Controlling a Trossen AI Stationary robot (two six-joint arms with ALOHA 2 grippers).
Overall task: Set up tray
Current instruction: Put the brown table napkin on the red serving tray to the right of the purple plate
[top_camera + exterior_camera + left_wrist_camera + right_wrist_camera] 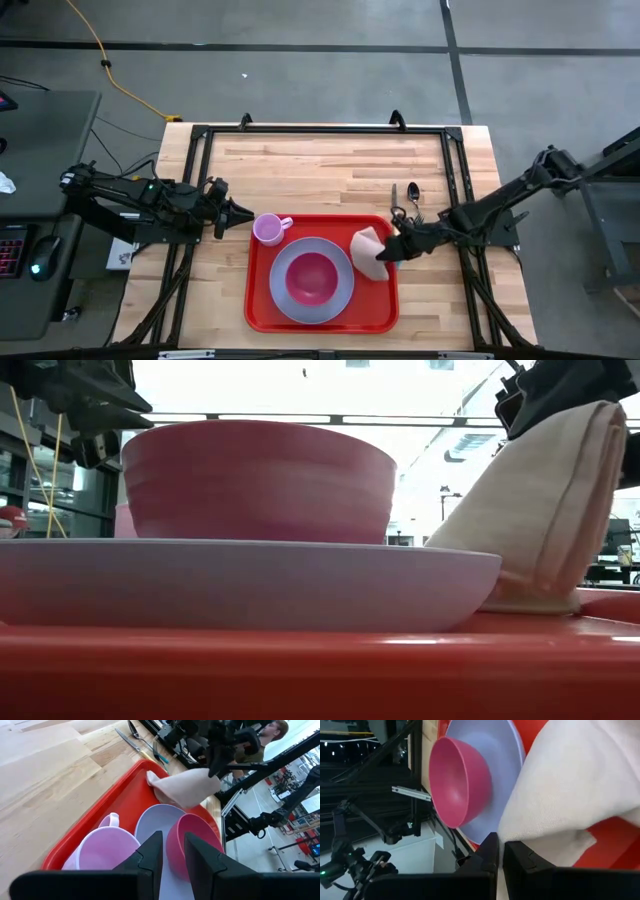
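The tray [262,315] is big, flat and red with round corners and a low rim; it lies on the tabletop [320,170] and looks stiff, light and a bit slippery, so the rim is the best place to grab it. The right gripper [388,253] is pinched shut on a soft tan napkin [368,250] at the tray's right side. The left gripper [243,213] waits just left of the tray, a little open, holding nothing.

Plastic, cloth and wood
Glossy red plastic tray [262,310]; soft matt cloth napkin [368,248]; smooth pale wooden table [320,170].
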